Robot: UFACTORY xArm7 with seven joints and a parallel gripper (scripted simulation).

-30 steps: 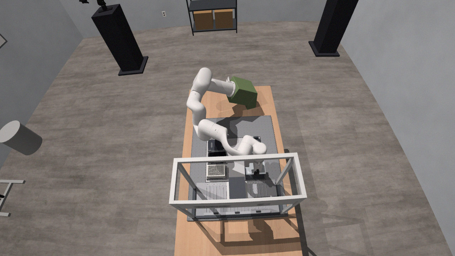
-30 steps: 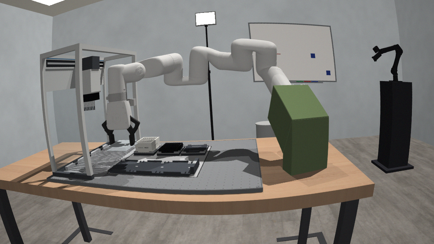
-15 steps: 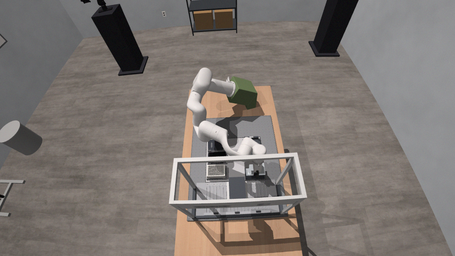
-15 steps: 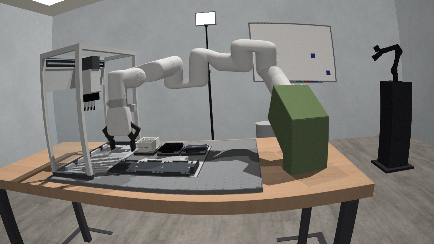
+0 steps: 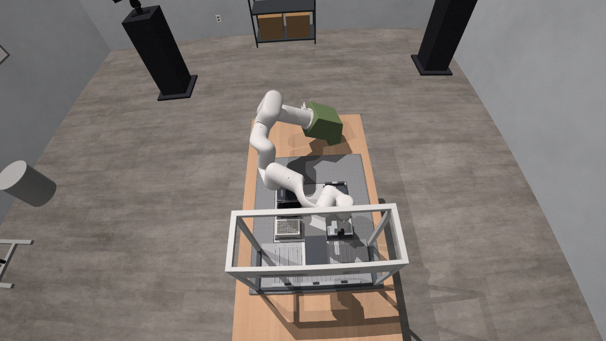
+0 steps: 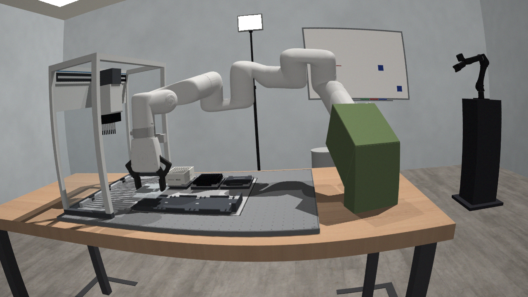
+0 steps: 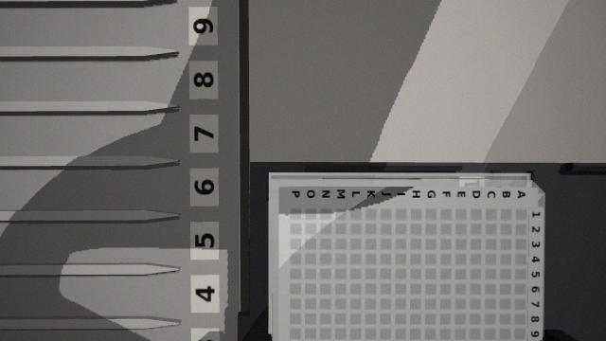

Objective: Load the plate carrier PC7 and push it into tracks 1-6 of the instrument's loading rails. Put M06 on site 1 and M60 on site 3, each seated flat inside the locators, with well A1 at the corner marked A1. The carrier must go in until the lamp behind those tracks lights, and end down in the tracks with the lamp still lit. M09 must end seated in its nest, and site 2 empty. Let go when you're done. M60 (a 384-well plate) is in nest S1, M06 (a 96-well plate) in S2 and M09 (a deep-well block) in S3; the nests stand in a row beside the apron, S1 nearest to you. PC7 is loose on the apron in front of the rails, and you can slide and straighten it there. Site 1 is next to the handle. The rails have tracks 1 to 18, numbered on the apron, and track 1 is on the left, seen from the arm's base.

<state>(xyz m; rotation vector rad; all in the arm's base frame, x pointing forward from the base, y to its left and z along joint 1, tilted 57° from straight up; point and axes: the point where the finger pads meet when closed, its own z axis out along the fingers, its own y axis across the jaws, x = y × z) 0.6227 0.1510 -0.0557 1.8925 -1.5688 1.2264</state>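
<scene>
Pale grey fills my wrist view: M60, the 384-well plate, sits right under the camera with letters A to P along its top edge and numbers down its right side. A dark surface shows around the plate's edges, which I take for PC7. The tool is clamped on M60, fingers spread wide across it. To the plate's left in that view run the track labels, 4 through 9 readable, with the pointed rails beyond them.

From the side I see the tool low over the end of PC7 nearest the rails, just beside the frame. I cannot tell from any view whether M60 is fully down on the carrier or a hair above it. PC7 lies on the apron in front of the rails, on the grey deck of the wooden worktop.

Further back, the nests stand in a row: M09, a white block, is nearest the tool, then a black plate I read as M06, then a low dark nest.

Past those, the arm reaches back to its green base.
</scene>
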